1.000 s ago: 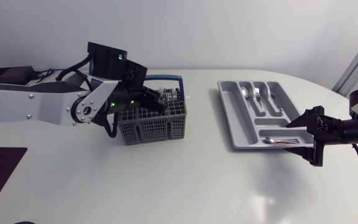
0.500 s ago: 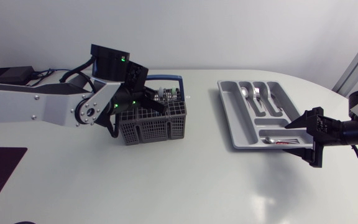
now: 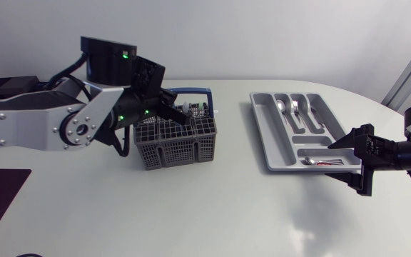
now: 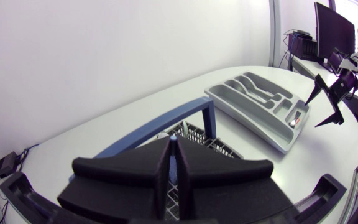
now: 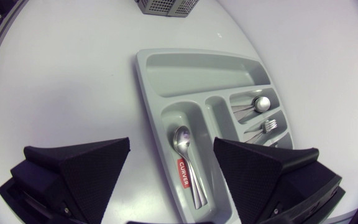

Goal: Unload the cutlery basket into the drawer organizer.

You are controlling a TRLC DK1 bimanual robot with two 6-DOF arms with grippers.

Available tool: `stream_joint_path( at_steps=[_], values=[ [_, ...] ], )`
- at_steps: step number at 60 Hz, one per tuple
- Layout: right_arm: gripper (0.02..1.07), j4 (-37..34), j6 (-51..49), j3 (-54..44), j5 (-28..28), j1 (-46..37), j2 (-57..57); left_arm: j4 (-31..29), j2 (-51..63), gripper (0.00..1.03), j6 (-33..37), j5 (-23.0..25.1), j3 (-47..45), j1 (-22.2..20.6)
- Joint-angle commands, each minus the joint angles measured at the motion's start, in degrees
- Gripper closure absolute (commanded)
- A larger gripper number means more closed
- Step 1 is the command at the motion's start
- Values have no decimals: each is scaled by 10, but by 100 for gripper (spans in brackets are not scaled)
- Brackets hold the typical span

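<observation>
Left gripper (image 4: 173,155): fingers pinched on 1 upright utensil handle (image 4: 174,140), directly above the cutlery basket (image 3: 173,150). Drawer organizer (image 3: 262,135) lies well to the right of them, under the right gripper (image 5: 171,142), whose fingers are apart.

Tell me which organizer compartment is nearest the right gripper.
The short crosswise compartment holding the small spoon, directly ahead of the right gripper. The long compartments with the larger spoon and fork lie beyond it.
</observation>
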Motion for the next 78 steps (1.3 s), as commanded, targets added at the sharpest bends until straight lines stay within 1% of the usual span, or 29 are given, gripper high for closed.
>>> stream_joint_path(
  at_steps=[1,14,30,39,44,49,54,58,65,70,76,77,78],
  values=[
    [10,-9,-3,-19,-4,0,-16,-4,-35,100,14,-2,-8,-4],
    [10,-20,2,-36,-8,6,-58,-47,-86,100,14,-2,6,-5],
    [10,-42,17,-64,-27,26,-134,-84,-143,100,7,2,9,-12],
    [10,-44,67,-87,-48,57,-202,-105,-168,100,-11,4,16,-21],
    [10,-43,125,-99,-61,90,-267,-135,-168,100,-43,34,35,-16],
    [10,-39,178,-111,-65,127,-327,-147,-163,100,-56,51,47,-9],
    [10,-35,230,-117,-65,167,-375,-154,-161,100,-60,55,55,-4],
    [10,-28,274,-117,-62,197,-403,-163,-161,100,-71,72,61,1],
    [10,17,383,-113,-42,262,-441,-194,-153,100,-101,117,77,4],
    [10,32,445,-101,-30,297,-443,-207,-142,100,-116,147,83,4],
    [10,48,504,-96,-8,350,-438,-210,-123,100,-131,205,88,7],
    [11,53,518,-96,-1,371,-433,-210,-114,100,-134,228,90,11],
    [12,55,524,-96,4,380,-431,-210,-110,100,-135,237,91,13]
  ],
)
